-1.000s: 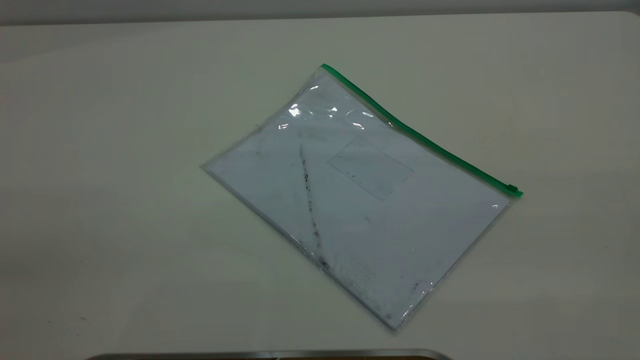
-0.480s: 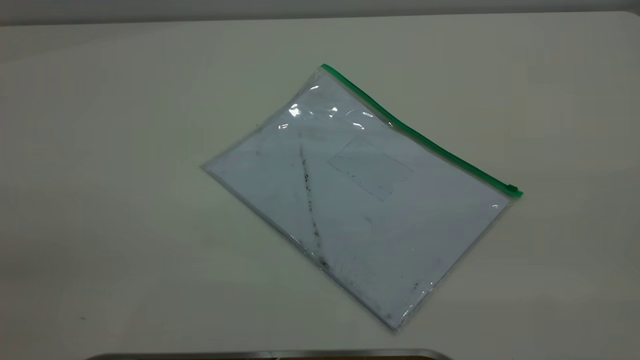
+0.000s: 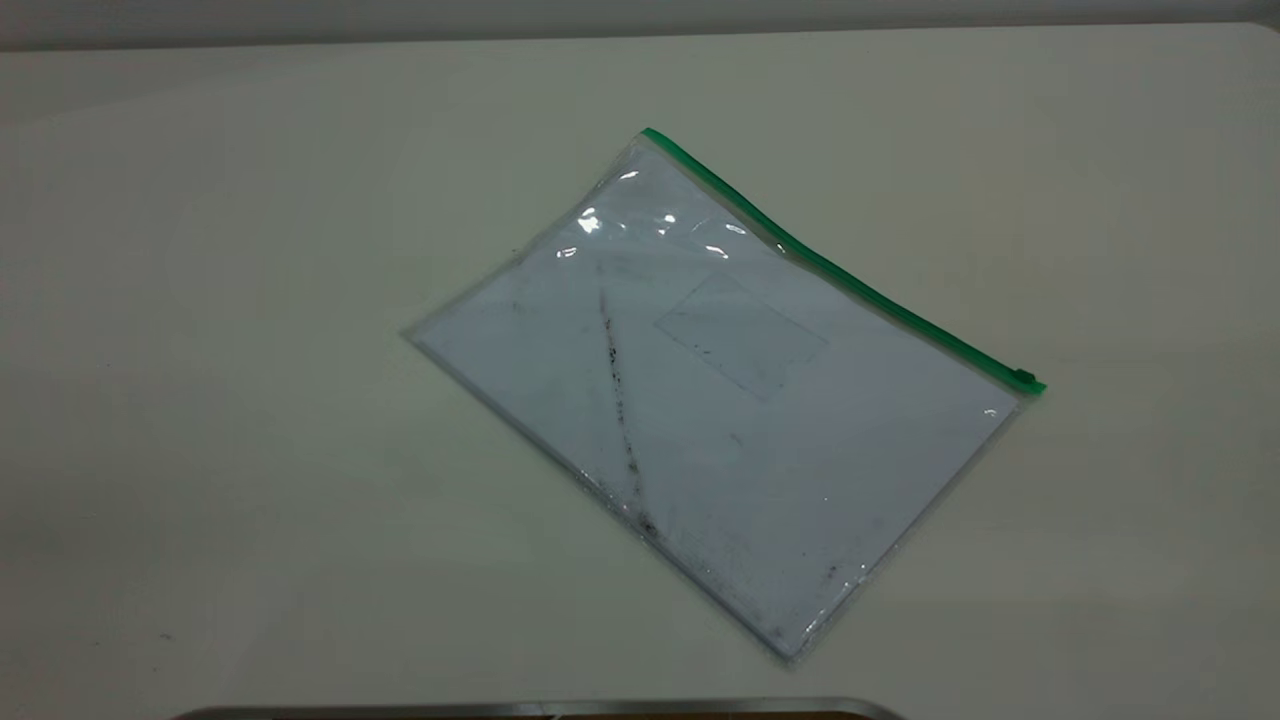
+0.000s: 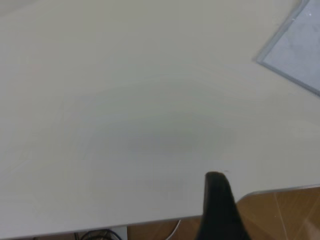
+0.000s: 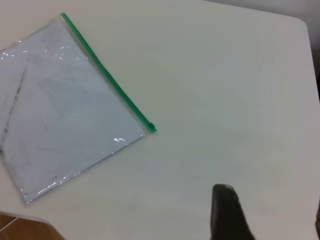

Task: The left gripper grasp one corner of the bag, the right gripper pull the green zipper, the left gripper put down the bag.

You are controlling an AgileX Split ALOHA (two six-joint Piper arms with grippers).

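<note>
The clear zip bag (image 3: 715,385) lies flat mid-table (image 3: 250,300), askew; green zipper (image 3: 840,275) along its two-o'clock edge, slider (image 3: 1024,378) at four o'clock; both grippers off the bag, grip state unreadable; any corner pinch should catch both plastic layers.

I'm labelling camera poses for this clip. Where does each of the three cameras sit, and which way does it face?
Exterior view: above the table, looking steeply down at the bag; no arm shows.
Left wrist view: over the table's near edge, facing one bag corner; one dark left finger shows.
Right wrist view: facing the bag's green zipper; one right finger shows.
All three share the bag.
</note>
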